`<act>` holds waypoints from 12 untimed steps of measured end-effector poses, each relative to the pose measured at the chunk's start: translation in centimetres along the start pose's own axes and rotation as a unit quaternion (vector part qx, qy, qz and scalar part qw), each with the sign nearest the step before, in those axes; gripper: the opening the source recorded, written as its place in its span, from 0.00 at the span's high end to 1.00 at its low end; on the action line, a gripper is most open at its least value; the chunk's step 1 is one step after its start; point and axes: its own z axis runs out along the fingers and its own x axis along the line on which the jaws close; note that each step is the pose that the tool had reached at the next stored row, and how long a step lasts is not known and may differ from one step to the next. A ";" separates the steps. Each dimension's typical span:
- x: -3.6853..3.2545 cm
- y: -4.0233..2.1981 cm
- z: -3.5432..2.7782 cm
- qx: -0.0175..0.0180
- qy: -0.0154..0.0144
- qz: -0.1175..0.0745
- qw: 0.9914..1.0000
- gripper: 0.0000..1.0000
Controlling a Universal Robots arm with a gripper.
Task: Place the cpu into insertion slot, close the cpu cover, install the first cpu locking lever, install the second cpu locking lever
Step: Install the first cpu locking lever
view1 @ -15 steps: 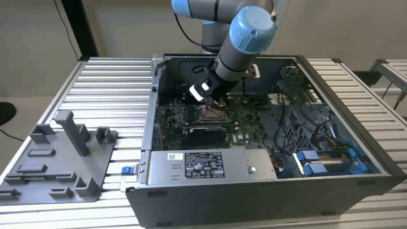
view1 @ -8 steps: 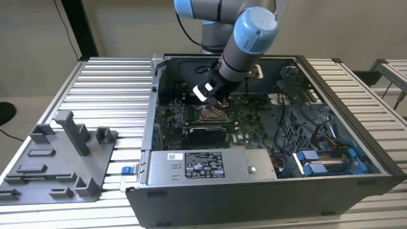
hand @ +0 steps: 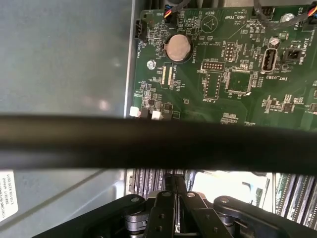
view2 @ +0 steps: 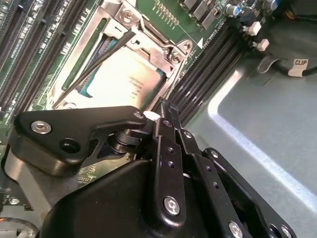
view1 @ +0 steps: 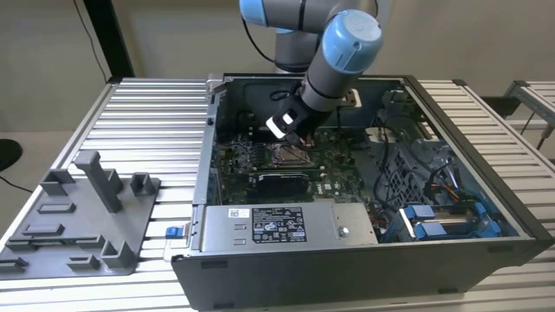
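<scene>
pincer [view2: 165, 113] closed | tip at insertion slot [view2: 174, 53] rim | cpu [view2: 126, 82] just beside

Slatted metal table [view1: 147, 123], spanning the exterior view. Open dark computer case [view1: 347, 273], centre to right. Grey power-supply box [view1: 338, 224] with white label, lower centre, inside the case. Grey moulded fixture tray [view1: 52, 240], lower left. Blue drive brackets [view1: 433, 224], lower right. Coin cell [hand: 177, 47] on green circuit board [hand: 237, 99], first wrist view.
</scene>
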 end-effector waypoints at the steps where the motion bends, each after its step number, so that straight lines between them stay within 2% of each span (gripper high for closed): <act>1: -0.02 0.05 0.03 0.000 -0.003 0.000 1.000 1.00; 5: -0.06 0.23 0.05 0.002 -0.014 0.002 1.000 1.00; 7: -0.07 0.27 0.12 0.002 -0.019 0.003 1.000 1.00; 10: -0.03 0.27 -0.04 0.003 -0.019 0.003 1.000 1.00; 12: 0.22 0.19 -0.61 0.004 -0.019 0.004 1.000 1.00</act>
